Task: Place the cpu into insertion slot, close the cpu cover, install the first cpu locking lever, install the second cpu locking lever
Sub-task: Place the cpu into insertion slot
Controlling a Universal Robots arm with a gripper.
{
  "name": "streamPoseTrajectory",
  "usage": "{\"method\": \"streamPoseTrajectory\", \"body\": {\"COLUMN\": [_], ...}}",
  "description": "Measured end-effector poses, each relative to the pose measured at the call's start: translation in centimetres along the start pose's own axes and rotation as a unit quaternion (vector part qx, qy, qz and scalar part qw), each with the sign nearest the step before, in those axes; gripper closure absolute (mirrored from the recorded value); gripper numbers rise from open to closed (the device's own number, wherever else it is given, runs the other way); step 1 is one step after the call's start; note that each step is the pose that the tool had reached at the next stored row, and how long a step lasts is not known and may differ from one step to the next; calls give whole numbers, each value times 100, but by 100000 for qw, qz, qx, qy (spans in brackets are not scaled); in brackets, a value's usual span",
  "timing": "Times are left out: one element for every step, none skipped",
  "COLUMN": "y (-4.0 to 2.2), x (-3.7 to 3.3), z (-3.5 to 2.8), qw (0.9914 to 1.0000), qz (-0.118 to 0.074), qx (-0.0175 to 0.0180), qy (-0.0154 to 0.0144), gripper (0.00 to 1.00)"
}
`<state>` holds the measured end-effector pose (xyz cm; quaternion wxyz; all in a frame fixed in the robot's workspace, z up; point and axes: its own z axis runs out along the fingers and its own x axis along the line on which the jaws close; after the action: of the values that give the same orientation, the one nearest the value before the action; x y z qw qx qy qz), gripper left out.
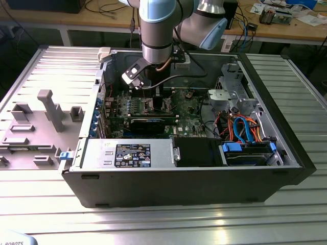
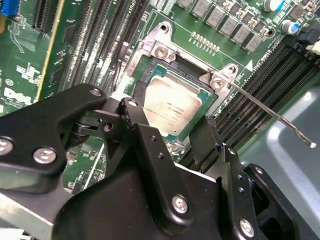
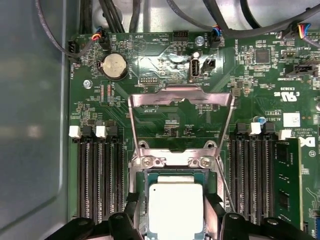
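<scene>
Hovering low over the green motherboard [image 3: 170, 65], the black two-fingered gripper [image 2: 168, 117] is released, its fingers [image 3: 132, 200] spread to either side of the cpu and just beside its edges. In the exterior view the gripper [image 1: 155, 99] reaches down into the open dark-grey computer case [image 1: 179, 189].

The cpu [image 3: 176, 210], a flat square chip with a silvery-grey metal top, lies level in the insertion slot [image 3: 147, 161], a square socket with a silvery rim, between banks of long black memory slots [image 3: 95, 175].

The cpu cover [image 3: 180, 96], a thin silvery metal frame plate, stands swung up from the socket's far edge and is not closed over the chip.

In the second wrist view a thin metal lever rod [image 2: 270, 112] juts from the socket's corner, unlatched, across the memory slots.
</scene>
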<state>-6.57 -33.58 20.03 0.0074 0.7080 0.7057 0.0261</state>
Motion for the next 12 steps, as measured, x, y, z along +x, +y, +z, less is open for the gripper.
{"method": "streamPoseTrajectory", "body": {"y": [0,0,0,0,1,1,0,0,0,0,1,1], "x": [0,-7,-19,-36,-38,-39,-39,-39,-39,-39,-38,-39], "z": [0,1,0,-1,0,-1,-1,-1,-1,-1,-5,-9], "qw": [100000,100000,100000,100000,99999,99999,99999,99999,99999,99999,99999,99999], "qz": [1,-13,-13,-27,-50,-55,-54,-57,-57,-56,-55,-54], "qx": [4,0,-3,0,1,3,3,3,3,2,-3,2], "qy": [-7,-83,-116,-239,-343,-359,-367,-367,-369,-370,-363,-373], "gripper": [38,38,38,38,38,38,38,38,38,38,38,38]}}
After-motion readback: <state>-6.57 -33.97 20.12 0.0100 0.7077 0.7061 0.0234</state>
